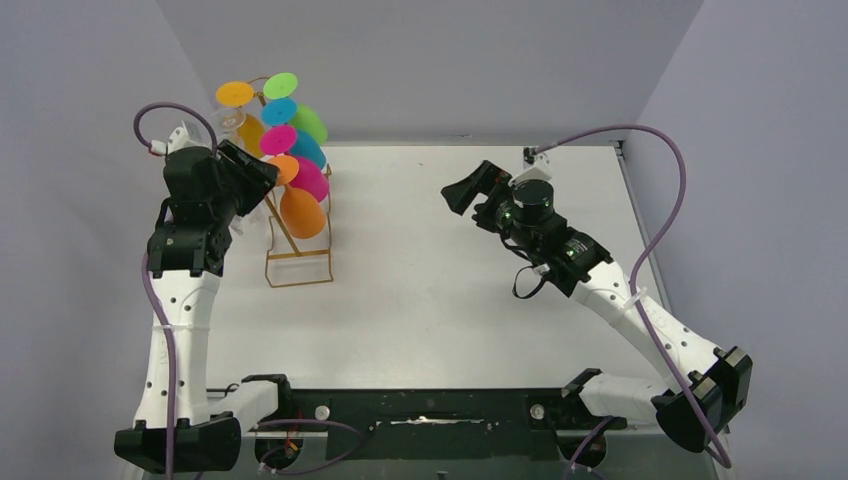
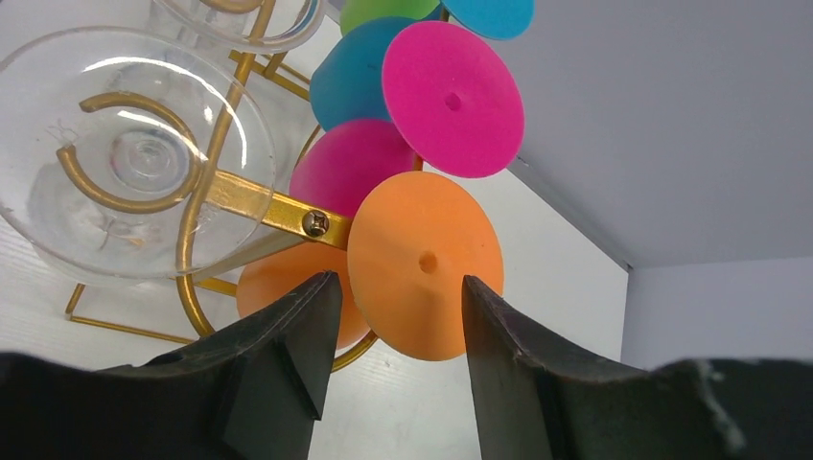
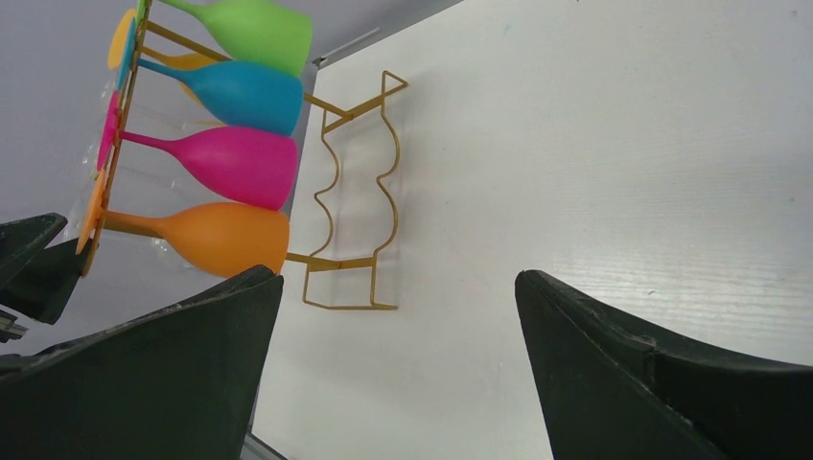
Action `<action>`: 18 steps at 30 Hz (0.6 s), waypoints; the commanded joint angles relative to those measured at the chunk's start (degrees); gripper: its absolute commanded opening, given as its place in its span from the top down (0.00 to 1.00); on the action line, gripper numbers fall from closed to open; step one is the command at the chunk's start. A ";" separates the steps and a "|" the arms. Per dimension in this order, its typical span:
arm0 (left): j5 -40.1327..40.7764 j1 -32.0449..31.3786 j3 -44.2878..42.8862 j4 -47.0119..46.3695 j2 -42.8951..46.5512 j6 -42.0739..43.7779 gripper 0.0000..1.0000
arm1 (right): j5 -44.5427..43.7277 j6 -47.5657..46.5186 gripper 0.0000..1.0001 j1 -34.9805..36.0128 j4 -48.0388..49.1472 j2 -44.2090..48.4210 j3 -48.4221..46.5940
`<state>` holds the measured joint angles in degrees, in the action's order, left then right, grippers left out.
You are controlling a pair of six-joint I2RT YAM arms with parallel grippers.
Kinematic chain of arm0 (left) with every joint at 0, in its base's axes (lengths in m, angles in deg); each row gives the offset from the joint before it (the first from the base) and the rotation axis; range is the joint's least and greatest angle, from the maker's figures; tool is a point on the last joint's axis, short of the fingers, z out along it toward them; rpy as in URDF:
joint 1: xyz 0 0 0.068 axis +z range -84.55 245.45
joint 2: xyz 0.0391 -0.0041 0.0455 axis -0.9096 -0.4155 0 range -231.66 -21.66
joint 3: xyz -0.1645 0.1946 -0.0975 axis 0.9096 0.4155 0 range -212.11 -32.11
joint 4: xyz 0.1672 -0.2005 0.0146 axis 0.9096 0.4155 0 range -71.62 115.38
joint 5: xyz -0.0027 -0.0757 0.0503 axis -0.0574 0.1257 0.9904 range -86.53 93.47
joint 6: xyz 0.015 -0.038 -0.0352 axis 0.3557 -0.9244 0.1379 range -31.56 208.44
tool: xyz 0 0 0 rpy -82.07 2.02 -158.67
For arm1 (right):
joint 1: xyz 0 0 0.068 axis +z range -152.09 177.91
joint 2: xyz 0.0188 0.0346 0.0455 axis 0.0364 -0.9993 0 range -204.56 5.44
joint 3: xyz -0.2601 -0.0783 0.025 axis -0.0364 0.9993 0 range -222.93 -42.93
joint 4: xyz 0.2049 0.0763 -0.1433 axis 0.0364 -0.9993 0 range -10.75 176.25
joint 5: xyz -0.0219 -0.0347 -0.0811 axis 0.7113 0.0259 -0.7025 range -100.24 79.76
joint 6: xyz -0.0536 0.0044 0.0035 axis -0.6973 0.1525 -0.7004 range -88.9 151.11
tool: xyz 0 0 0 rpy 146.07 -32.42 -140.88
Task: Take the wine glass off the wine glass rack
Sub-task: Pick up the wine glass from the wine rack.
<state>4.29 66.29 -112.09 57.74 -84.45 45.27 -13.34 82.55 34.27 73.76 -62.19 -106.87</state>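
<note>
The gold wire wine glass rack stands at the table's back left. Orange, pink, blue and green wine glasses hang on it, bowls to the right. My left gripper is open at the lowest orange glass's round foot, whose lower edge shows between the two fingers in the left wrist view. Whether they touch it I cannot tell. A clear glass hangs beside it on the rack's arm. My right gripper is open and empty over mid-table, facing the rack.
White walls close in the table at the back and both sides. A yellow-orange glass foot and more clear glasses sit on the rack's left side, near the left wall. A black rail with cables runs along the near edge.
</note>
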 commanded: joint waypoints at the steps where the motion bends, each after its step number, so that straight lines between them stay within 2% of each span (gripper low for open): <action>1: -2.66 0.95 0.95 -6.22 1.34 -1.75 0.53 | -3.12 -0.72 0.02 -0.45 0.85 2.48 0.06; 8: -3.32 2.28 5.16 -9.67 2.56 -7.25 0.61 | -3.80 -0.21 0.02 -0.67 0.46 3.56 0.90; 14: -4.75 2.50 7.01 -10.65 3.22 -9.01 0.71 | -4.55 0.15 0.02 -0.96 0.18 4.08 1.13; 18: -4.71 2.67 7.47 -10.79 3.21 -9.11 0.73 | -4.73 0.53 0.02 -1.03 -0.25 4.42 1.16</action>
<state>2.13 68.56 -105.12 49.54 -82.18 36.96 -15.74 82.76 33.57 72.25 -59.64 -105.80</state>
